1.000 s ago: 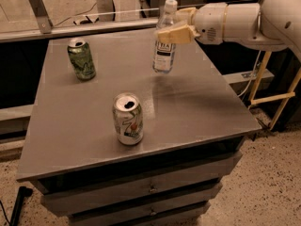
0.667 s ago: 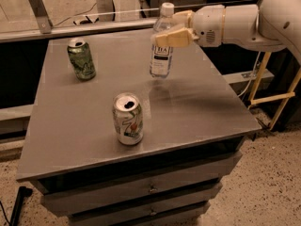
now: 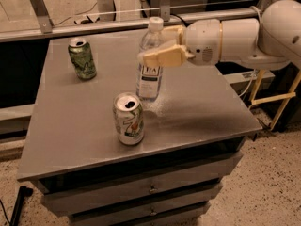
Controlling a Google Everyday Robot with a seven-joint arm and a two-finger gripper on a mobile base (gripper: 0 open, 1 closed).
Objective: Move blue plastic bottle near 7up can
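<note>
Far to the left, toward the back of the grey table [image 3: 61, 126], a green can [image 3: 82, 59] stands upright, and nearer the front edge stands the 7up can [image 3: 128, 119]. Just behind and right of that can is the bottle [image 3: 149, 81], nearly upright, close to it but not touching; whether its base rests on the table or hangs barely above, I cannot tell. From the right, on a white arm [image 3: 230, 39], the gripper [image 3: 154, 45] is clamped on the bottle's upper body below the cap, one finger [image 3: 162, 58] in front, the other behind.
</note>
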